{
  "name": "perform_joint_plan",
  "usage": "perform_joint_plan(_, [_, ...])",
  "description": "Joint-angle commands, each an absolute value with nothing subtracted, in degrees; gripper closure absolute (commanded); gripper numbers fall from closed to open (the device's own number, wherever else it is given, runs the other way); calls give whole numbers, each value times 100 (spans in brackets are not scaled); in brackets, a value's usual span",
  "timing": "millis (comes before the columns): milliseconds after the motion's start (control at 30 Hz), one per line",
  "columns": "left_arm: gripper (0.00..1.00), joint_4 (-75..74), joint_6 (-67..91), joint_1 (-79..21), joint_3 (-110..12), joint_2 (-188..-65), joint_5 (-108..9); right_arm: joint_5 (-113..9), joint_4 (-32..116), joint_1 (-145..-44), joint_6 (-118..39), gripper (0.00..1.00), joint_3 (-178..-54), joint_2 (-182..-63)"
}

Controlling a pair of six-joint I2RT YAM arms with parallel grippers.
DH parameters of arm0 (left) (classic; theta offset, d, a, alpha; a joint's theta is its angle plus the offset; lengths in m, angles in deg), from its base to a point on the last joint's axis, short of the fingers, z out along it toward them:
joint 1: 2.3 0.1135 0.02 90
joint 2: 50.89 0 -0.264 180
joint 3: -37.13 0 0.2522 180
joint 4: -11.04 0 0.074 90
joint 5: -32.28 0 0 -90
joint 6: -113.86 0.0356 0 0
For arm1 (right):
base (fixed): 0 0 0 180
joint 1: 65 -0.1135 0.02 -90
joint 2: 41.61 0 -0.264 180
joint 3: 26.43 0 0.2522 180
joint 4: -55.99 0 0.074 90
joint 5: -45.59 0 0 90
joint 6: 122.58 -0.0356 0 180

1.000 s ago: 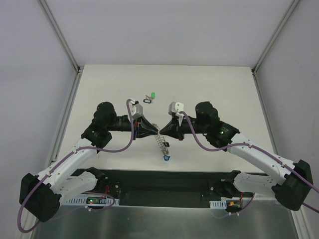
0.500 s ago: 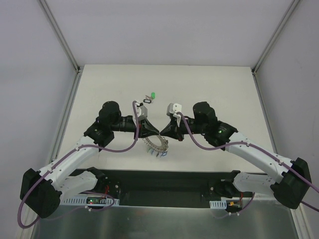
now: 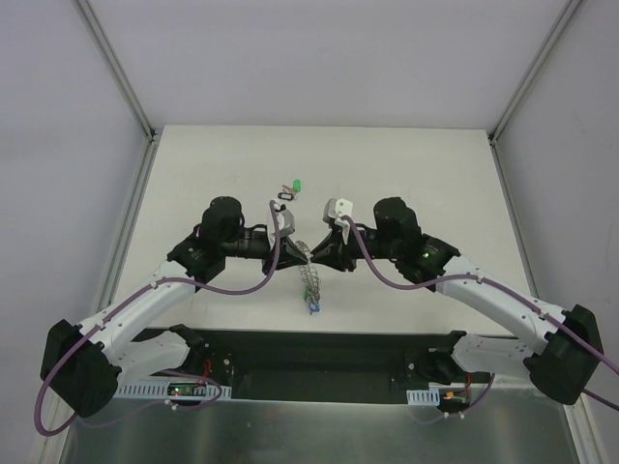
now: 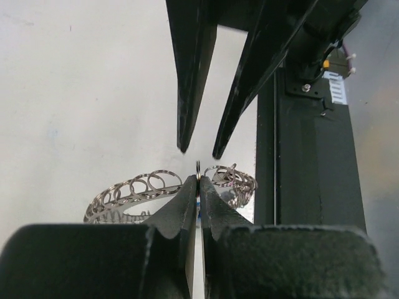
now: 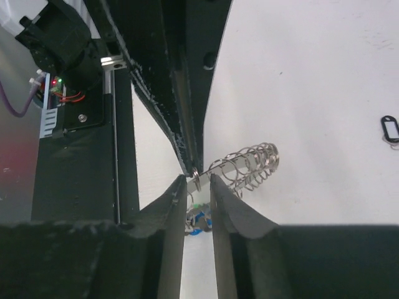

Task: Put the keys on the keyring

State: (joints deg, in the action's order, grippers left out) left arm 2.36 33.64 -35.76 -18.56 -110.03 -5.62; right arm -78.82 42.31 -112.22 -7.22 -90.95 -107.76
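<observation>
Left gripper clamped tight on a wire loop of the keyring, which is held between my two arms. Right gripper slightly parted at the same rim, gripping nothing. Ring probably light, stiff, slick; pinch the flat rim, loops look flimsy.

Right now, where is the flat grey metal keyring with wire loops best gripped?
By a wire loop on its rim, coming in from the side: the keyring is thin and tilted, loops jut outward, and the left gripper pinches one.
</observation>
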Motion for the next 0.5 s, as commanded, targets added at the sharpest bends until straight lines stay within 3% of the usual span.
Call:
perform_joint_plan(0, [100,-245,3906,-3632,-2101,-10873,-963,-7754,4697,-10975,-1034,69,-9012,-10472])
perform_joint_plan(67, [100,-579,4029,-3640,-2180,-10881,-1078,-7614,4706,-10878,-1166,57,-8845,-10314])
perform_joint_plan(167, [100,-746,4073,-3641,-2268,-10925,-1228,-7175,4689,-10763,-1403,48,-8590,-10104])
perform_joint_plan(467, [100,-1765,4223,-3641,-2874,-11180,-1860,-6182,4460,-10649,-1746,43,-8212,-9892])
